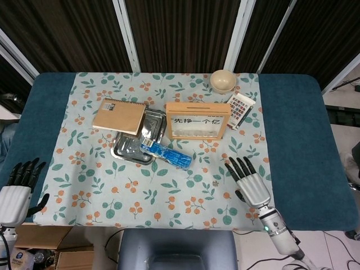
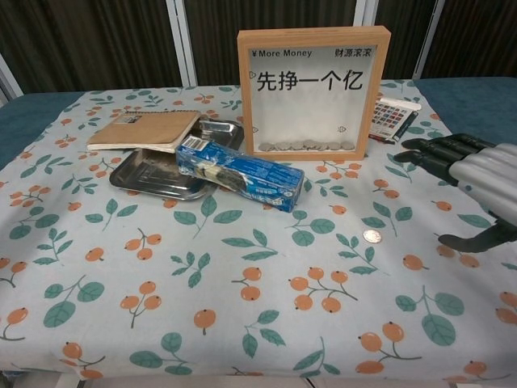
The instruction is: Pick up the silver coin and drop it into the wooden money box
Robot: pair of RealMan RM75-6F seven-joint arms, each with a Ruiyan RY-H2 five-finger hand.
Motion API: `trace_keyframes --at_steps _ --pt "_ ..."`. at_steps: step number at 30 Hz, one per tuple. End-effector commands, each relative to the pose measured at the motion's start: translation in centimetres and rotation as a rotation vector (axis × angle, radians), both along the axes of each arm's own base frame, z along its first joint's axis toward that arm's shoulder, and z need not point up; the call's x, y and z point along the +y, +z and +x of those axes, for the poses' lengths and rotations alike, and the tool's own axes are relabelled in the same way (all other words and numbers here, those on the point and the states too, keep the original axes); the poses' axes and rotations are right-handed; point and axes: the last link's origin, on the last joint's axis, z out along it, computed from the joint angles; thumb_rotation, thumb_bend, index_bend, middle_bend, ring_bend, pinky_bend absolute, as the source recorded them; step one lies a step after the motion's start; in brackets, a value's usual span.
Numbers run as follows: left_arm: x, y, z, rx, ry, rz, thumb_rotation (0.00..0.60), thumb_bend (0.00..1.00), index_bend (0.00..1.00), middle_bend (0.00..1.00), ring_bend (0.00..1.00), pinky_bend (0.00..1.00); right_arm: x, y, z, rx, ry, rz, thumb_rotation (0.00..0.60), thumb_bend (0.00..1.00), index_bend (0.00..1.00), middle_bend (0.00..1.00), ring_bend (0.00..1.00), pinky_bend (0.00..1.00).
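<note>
The silver coin (image 1: 216,182) (image 2: 371,236) lies flat on the floral cloth, in front of the wooden money box (image 1: 197,120) (image 2: 314,82), a glass-fronted frame standing upright with several coins in its bottom. My right hand (image 1: 249,183) (image 2: 470,179) hovers open, fingers spread, just right of the coin and not touching it. Off the near left corner of the table my left hand (image 1: 17,191) is open and holds nothing.
A blue box (image 1: 166,154) leans on a steel tray (image 1: 135,147) left of the money box, with a brown notebook (image 1: 119,116) on the tray's far edge. A cream bowl (image 1: 223,80) and a colour card (image 1: 241,110) sit behind the box.
</note>
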Motion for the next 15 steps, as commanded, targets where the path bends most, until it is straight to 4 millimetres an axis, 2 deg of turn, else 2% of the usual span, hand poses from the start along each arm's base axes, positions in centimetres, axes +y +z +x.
trace_keyframes --at_steps 1,4,8,11,15 --pt "0.0 0.0 -0.1 -0.001 0.001 -0.001 0.600 0.33 0.00 0.00 0.00 0.00 -0.5 -1.4 0.4 -0.003 0.012 0.008 0.600 0.40 0.01 0.00 0.00 0.00" --pt "-0.1 0.0 -0.1 0.000 0.001 -0.002 0.600 0.33 0.00 0.00 0.00 0.00 -0.9 -2.1 0.8 -0.036 0.025 0.010 0.600 0.40 0.09 0.00 0.00 0.00" --pt "0.0 0.0 -0.2 0.000 0.005 -0.003 0.600 0.33 0.00 0.00 0.00 0.00 -1.2 -2.8 1.1 -0.086 0.040 0.049 0.600 0.39 0.35 0.00 0.00 0.00" --pt "0.0 0.0 -0.2 -0.001 0.006 -0.003 0.600 0.33 0.00 0.00 0.00 0.00 -1.2 -3.1 1.1 -0.091 0.040 0.063 0.600 0.39 0.47 0.00 0.00 0.00" --pt "0.1 0.0 -0.3 -0.003 0.007 -0.003 0.600 0.33 0.00 0.00 0.00 0.00 -1.3 -3.5 0.8 -0.079 0.039 0.064 0.600 0.39 0.53 0.00 0.00 0.00"
